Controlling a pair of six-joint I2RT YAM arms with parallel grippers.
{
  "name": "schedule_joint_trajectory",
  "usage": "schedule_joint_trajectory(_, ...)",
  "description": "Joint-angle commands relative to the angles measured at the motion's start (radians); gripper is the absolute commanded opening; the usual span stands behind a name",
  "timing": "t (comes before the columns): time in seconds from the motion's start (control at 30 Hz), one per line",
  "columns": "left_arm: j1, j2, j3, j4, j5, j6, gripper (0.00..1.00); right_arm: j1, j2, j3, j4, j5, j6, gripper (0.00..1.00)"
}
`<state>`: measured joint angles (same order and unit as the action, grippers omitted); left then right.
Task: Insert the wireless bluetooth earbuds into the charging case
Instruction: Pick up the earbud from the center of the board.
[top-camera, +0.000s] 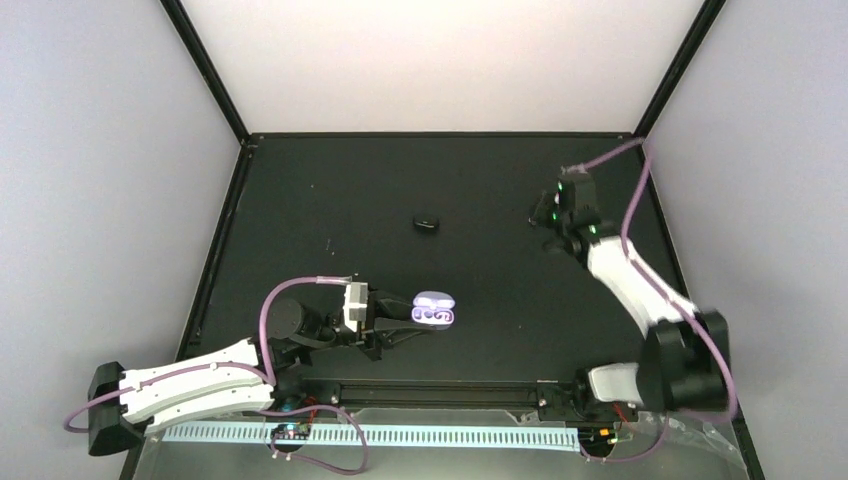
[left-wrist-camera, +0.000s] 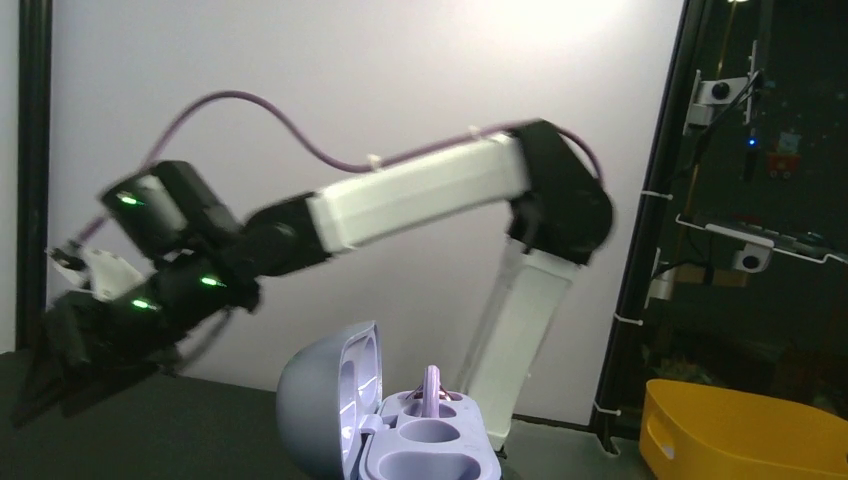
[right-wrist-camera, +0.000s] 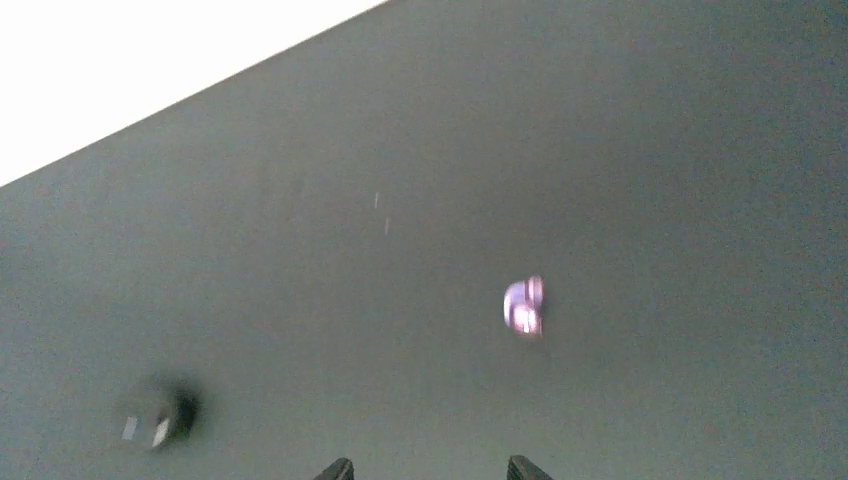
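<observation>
Black mat (top-camera: 400, 180) covers the table, boxed by pale grey side walls and a bright white back wall (top-camera: 440, 60), with black frame posts in the corners. Left wrist view shows a yellow bin (left-wrist-camera: 740, 435) and shelving outside the frame, at right.

Left arm lies low along the near edge. Left gripper (top-camera: 408, 322) is clenched on the case (top-camera: 436, 310), near centre of the mat and close to the front rail. Case is open with the lid tipped up and the lavender inside showing two sockets. One bud (left-wrist-camera: 432, 385) stands on edge at the far socket, and the near socket is bare.

Loose bud (top-camera: 427, 223) lies on the mat by the right gripper, well apart from the case. It reads glossy purple in the right wrist view.

Right arm reaches over the right side of the mat. Right gripper (right-wrist-camera: 428, 470) is raised and released, tips apart with only mat between them, bud ahead of it. A dark blob (right-wrist-camera: 160, 420) sits on the mat nearer that camera, too blurred to tell what it is.
</observation>
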<state>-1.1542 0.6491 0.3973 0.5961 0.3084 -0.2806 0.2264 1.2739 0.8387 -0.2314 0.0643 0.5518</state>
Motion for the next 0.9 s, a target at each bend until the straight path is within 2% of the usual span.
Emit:
schedule_joint_trajectory(0.0, -0.004, -0.056, -0.011, -0.031, -0.054, 0.032, 0.01, -0.046, 0.294, 0.238, 0.062, 0.084, -0.087, 0.39)
schedule_joint_trajectory(0.2, -0.003, -0.083, -0.016, -0.089, -0.088, 0.091, 0.02, -0.072, 0.549, 0.451, -0.028, 0.117, -0.144, 0.39)
schedule_joint_trajectory(0.4, -0.002, -0.094, -0.027, -0.091, -0.107, 0.111, 0.02, -0.1, 0.677, 0.547, -0.072, 0.088, -0.135, 0.39)
schedule_joint_trajectory(0.87, -0.002, -0.075, -0.026, -0.095, -0.098, 0.13, 0.02, -0.099, 0.735, 0.516, -0.122, 0.006, -0.042, 0.35)
